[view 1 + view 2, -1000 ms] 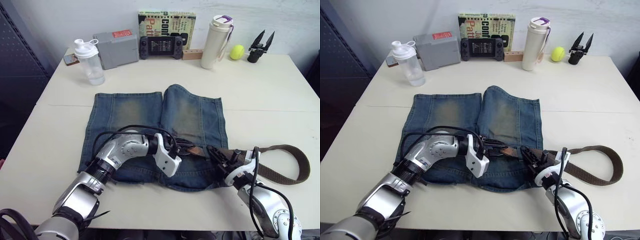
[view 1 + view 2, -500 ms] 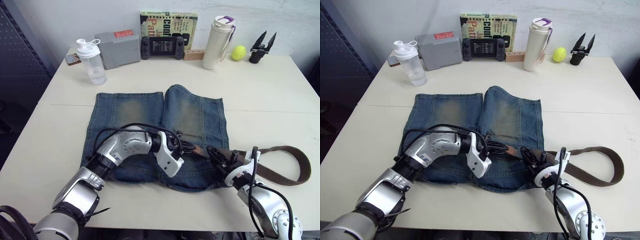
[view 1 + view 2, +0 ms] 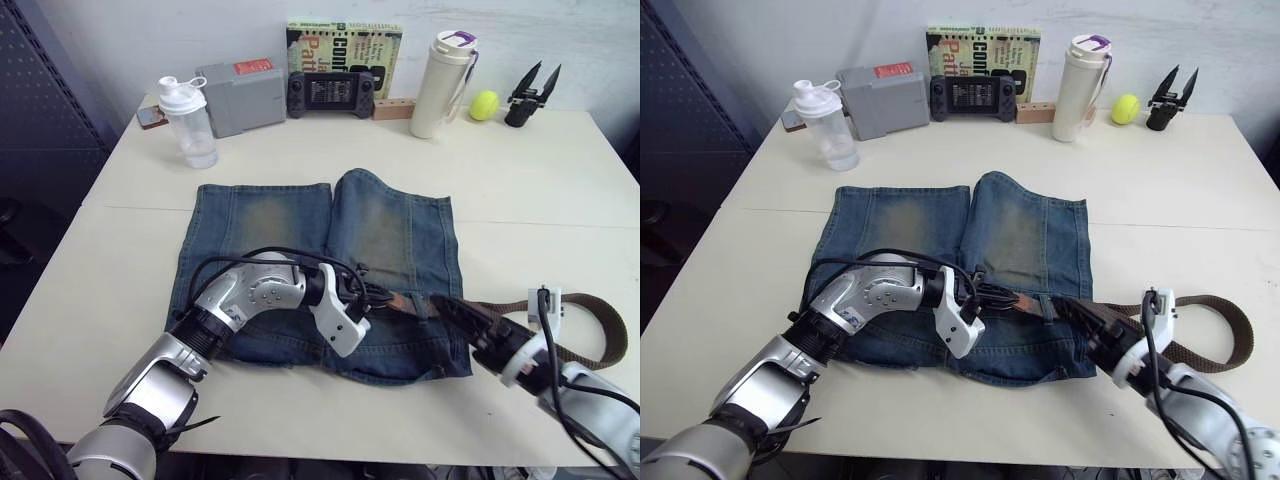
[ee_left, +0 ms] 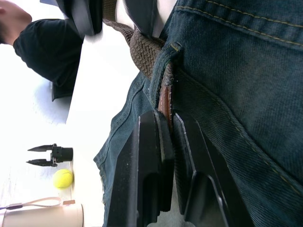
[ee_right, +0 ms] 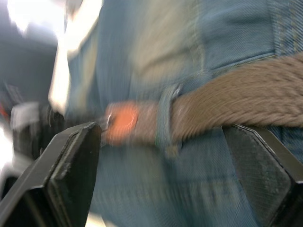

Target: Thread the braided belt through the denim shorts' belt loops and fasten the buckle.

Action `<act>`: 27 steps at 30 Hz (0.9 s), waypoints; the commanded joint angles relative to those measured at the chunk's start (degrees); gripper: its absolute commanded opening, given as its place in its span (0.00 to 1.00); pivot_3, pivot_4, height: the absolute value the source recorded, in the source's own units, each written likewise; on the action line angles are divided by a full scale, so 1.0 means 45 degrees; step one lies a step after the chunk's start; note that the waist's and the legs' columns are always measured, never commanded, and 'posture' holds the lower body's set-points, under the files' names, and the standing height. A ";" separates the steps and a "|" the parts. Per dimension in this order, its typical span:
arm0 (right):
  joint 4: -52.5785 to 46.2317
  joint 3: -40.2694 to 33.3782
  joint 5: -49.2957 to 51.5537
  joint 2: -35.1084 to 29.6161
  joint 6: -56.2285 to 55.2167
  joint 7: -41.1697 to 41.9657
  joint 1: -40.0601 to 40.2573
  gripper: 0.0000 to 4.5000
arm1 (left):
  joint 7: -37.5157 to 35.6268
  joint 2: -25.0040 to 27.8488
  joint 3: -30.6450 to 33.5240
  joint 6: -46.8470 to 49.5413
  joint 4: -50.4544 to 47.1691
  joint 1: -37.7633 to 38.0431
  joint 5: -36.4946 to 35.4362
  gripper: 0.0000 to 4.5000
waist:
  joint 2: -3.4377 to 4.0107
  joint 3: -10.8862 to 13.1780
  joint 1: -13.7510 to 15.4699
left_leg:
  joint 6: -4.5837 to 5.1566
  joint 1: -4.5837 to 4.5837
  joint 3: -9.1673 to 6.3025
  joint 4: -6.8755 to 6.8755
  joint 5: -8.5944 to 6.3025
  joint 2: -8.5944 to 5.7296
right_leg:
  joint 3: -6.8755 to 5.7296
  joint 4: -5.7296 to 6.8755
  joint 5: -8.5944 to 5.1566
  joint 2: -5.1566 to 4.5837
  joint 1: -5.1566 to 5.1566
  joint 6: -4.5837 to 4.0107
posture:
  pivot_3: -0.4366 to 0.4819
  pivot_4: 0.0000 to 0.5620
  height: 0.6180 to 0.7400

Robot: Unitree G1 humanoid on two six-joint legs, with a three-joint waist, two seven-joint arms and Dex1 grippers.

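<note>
The denim shorts (image 3: 300,230) lie flat on the table with the waistband at the near side. The braided belt (image 3: 1210,303) curls on the table at the right and runs left along the waistband. In the left wrist view it passes under a belt loop (image 4: 158,71), and my left gripper (image 4: 168,127) is shut on its brown leather tip (image 4: 164,97). My right gripper (image 5: 165,175) stands wide open just right of that spot, one finger on each side of the belt (image 5: 236,97). The buckle is hidden.
Along the table's far edge stand a shaker bottle (image 3: 185,120), a grey box (image 3: 240,95), a game console (image 3: 330,92), a book (image 3: 345,45), a white thermos (image 3: 443,70), a tennis ball (image 3: 485,104) and a black gripper tool (image 3: 530,92). A person's dark sleeve (image 4: 42,52) shows beyond the table.
My right gripper has opened wide and let go of the belt. The left gripper keeps its hold on the tip.
</note>
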 commanded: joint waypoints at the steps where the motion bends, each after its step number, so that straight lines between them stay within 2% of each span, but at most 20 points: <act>1: -0.2249 -0.0875 -0.3326 -0.0984 -0.0460 0.3671 0.0501 0.98 | 0.0033 -0.0038 -0.0098 0.0060 0.0058 0.0198 -0.0139 0.00 | -0.0001 0.0001 0.0020 | 0.0000 0.0001 -0.0001 -0.0003 0.0000 0.0000 | 0.0000 0.0000 0.0000 0.0000 0.0000 0.0000 | 0.48 0.27 0.92; 4: -0.3183 -0.0322 -0.7553 -0.2056 -0.1769 0.5456 0.0989 0.98 | 0.0043 -0.0079 -0.0109 0.0133 0.0122 0.0212 -0.0150 0.00 | -0.0003 0.0002 0.0050 | 0.0001 -0.0001 -0.0016 0.0005 -0.0001 -0.0018 | -0.0008 -0.0012 0.0005 -0.0006 0.0014 0.0009 | 0.48 0.27 0.92; 6: -0.3705 0.0962 -1.1569 -0.3499 -0.3312 0.6647 0.1644 0.98 | -0.0014 -0.0111 -0.0116 0.0215 0.0140 0.0239 -0.0261 0.00 | -0.0010 0.0004 0.0050 | 0.0002 -0.0004 -0.0023 0.0008 -0.0001 -0.0027 | -0.0008 -0.0035 0.0015 -0.0005 0.0029 0.0028 | 0.48 0.27 0.92; 8: -0.3712 0.2125 -1.4665 -0.4507 -0.4870 0.7369 0.2084 0.98 | -0.0042 -0.0117 -0.0139 0.0232 0.0144 0.0236 -0.0295 0.00 | -0.0013 0.0006 0.0049 | 0.0006 -0.0002 -0.0019 0.0014 -0.0003 -0.0038 | -0.0001 -0.0038 0.0017 -0.0012 0.0032 0.0032 | 0.48 0.27 0.92; 12: -0.3322 0.3650 -1.8094 -0.4835 -0.6697 0.7714 0.2054 0.98 | -0.0080 -0.0145 -0.0174 0.0278 0.0179 0.0189 -0.0348 0.00 | -0.0020 0.0011 0.0042 | 0.0003 -0.0003 -0.0031 0.0015 -0.0002 -0.0034 | -0.0017 -0.0040 0.0017 -0.0005 0.0032 0.0033 | 0.48 0.27 0.92; 14: -0.2741 0.4852 -2.0208 -0.4564 -0.7342 0.7139 0.1406 0.98 | -0.0061 -0.0170 -0.0185 0.0278 0.0227 0.0143 -0.0335 0.00 | -0.0035 0.0008 0.0011 | 0.0002 -0.0003 -0.0030 0.0019 -0.0001 -0.0035 | -0.0017 -0.0038 0.0018 -0.0007 0.0034 0.0034 | 0.48 0.27 0.92; 17: -0.2076 0.5857 -2.2048 -0.4172 -0.7783 0.7018 0.1153 0.98 | -0.0071 -0.0206 -0.0190 0.0299 0.0237 0.0117 -0.0357 0.00 | -0.0036 0.0007 0.0028 | 0.0001 0.0001 -0.0035 0.0025 0.0000 -0.0036 | -0.0021 -0.0038 0.0018 -0.0009 0.0042 0.0035 | 0.48 0.27 0.92; 20: -0.1136 0.6730 -2.3831 -0.3772 -0.8166 0.6720 0.1299 0.82 | -0.0086 -0.0246 -0.0150 0.0326 0.0290 0.0038 -0.0406 0.00 | -0.0038 0.0006 0.0050 | 0.0000 -0.0010 -0.0049 0.0022 0.0000 -0.0037 | -0.0043 -0.0044 0.0018 -0.0010 0.0043 0.0035 | 0.48 0.27 0.92; 26: -0.0487 0.6888 -2.5033 -0.2428 -0.7921 0.6556 0.1163 0.19 | 0.0006 -0.0225 -0.0098 0.0240 0.0388 -0.0173 -0.0245 0.00 | -0.0065 -0.0010 0.0006 | -0.0012 0.0023 -0.0057 0.0034 0.0007 -0.0031 | -0.0050 -0.0037 0.0018 -0.0006 0.0088 0.0035 | 0.48 0.27 0.92; 27: -0.0406 0.6860 -2.5131 -0.2273 -0.7785 0.6605 0.1121 0.06 | 0.0010 -0.0220 -0.0102 0.0211 0.0369 -0.0188 -0.0236 0.00 | -0.0064 -0.0010 0.0009 | -0.0012 0.0024 -0.0057 0.0036 0.0007 -0.0031 | -0.0050 -0.0037 0.0018 -0.0006 0.0088 0.0035 | 0.48 0.27 0.92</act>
